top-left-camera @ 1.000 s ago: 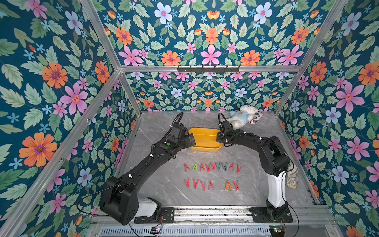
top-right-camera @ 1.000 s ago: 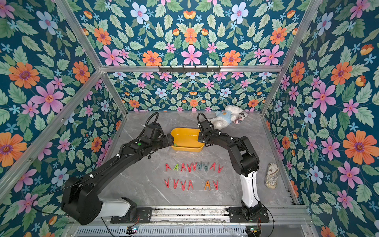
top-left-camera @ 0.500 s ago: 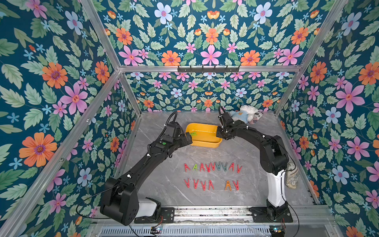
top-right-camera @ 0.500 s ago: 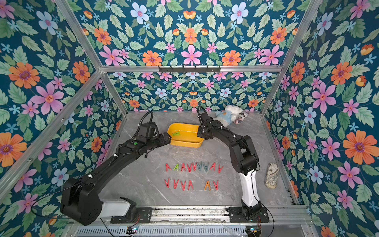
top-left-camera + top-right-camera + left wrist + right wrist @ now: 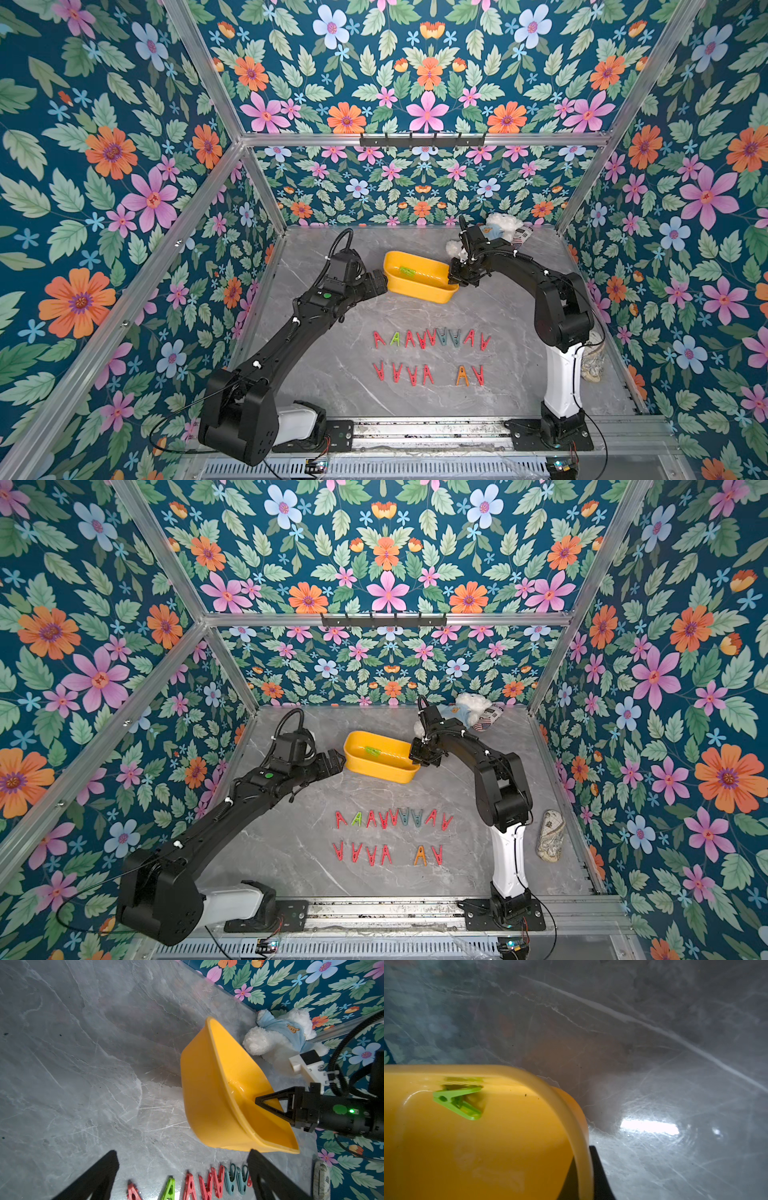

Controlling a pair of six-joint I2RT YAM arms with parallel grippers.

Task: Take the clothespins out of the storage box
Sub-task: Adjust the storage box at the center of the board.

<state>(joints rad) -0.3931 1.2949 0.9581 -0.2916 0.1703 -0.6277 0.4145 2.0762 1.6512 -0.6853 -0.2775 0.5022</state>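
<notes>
**A:** How many clothespins (image 5: 422,340) are there, and where?

**B:** Sixteen. One green clothespin (image 5: 458,1101) lies inside the storage box (image 5: 419,291), against its far-left inner wall, with its long axis roughly along the box's length. The other fifteen lie on the grey table (image 5: 332,374), nearer than the box, in two left-to-right rows. The far row (image 5: 409,338) has nine: six red, one green and two grey-blue. The near row (image 5: 412,374) has six: five red and one orange. Each pin's long axis runs near-far, some standing as an A and some as a V.

**A:** And the box?

**B:** There is one yellow box, far of the rows. Its long axis runs left-right and it sits tilted. Whether its left end touches the table cannot be told.

**A:** The grippers?

**B:** The right gripper (image 5: 256,1101) is clamped tight on the rim at the box's right end. The left gripper (image 5: 381,281) is spread wide and holds nothing, just beside the left end. One plush bear (image 5: 278,1034) lies far right.
</notes>
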